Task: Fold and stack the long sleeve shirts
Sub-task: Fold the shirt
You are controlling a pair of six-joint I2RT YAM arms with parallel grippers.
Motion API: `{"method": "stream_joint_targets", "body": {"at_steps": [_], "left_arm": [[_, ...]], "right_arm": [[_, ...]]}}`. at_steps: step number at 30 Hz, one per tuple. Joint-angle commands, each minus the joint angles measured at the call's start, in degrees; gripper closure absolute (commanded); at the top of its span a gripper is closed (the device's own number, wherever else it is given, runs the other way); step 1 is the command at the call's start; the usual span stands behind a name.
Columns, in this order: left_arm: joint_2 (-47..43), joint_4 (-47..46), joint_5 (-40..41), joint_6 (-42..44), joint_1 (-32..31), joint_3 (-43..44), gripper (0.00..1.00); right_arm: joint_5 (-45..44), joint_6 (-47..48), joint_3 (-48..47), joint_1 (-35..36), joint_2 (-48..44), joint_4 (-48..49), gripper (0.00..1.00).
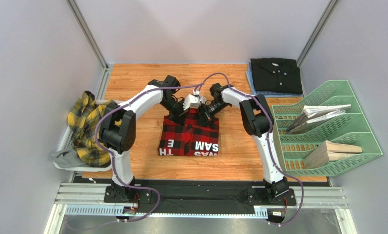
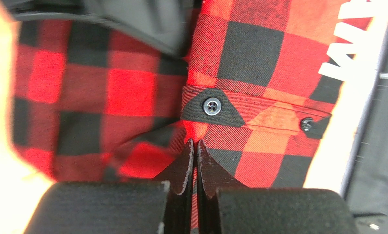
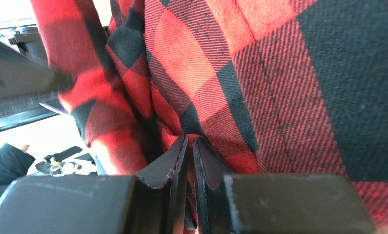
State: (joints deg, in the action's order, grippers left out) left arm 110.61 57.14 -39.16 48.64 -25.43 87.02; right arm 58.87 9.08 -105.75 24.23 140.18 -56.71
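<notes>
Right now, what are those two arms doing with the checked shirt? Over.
Left gripper shut on red-and-black check shirt, far edge. Right gripper shut on it too. Black shirt folded far right; yellow plaid shirt heaped in left tray. Nothing blocking.

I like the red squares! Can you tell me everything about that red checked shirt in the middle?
The red-and-black shirt is woven cloth in big checks, with white block letters along its near edge and a small black button on a flap. It lies folded into a rough rectangle on the wooden table, between the two arms. The left hand and the right hand each pinch its far edge, closed on the cloth.
</notes>
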Motion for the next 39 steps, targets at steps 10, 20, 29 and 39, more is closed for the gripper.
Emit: {"method": "stream_joint_targets", "body": {"at_steps": [10,20,29,39], "left_arm": [[3.7,-5.5,10.7,-1.7,-2.9,-1.2,1.00],[-5.4,-9.2,7.4,0.3,-7.3,-16.4,1.00],[-7.6,-9.6,6.3,2.4,-7.4,-15.5,1.00],[-8.7,-11.0,7.1,1.4,-7.4,-15.6,1.00]], "right_arm": [[-2.2,4.4,1.9,-0.4,-1.9,-3.3,0.84],[1.2,5.6,15.7,1.3,-13.3,-4.2,0.83],[3.0,3.5,0.0,-0.5,-11.2,-7.1,0.79],[-0.1,-1.6,-10.1,1.3,1.7,-1.6,0.81]]}}
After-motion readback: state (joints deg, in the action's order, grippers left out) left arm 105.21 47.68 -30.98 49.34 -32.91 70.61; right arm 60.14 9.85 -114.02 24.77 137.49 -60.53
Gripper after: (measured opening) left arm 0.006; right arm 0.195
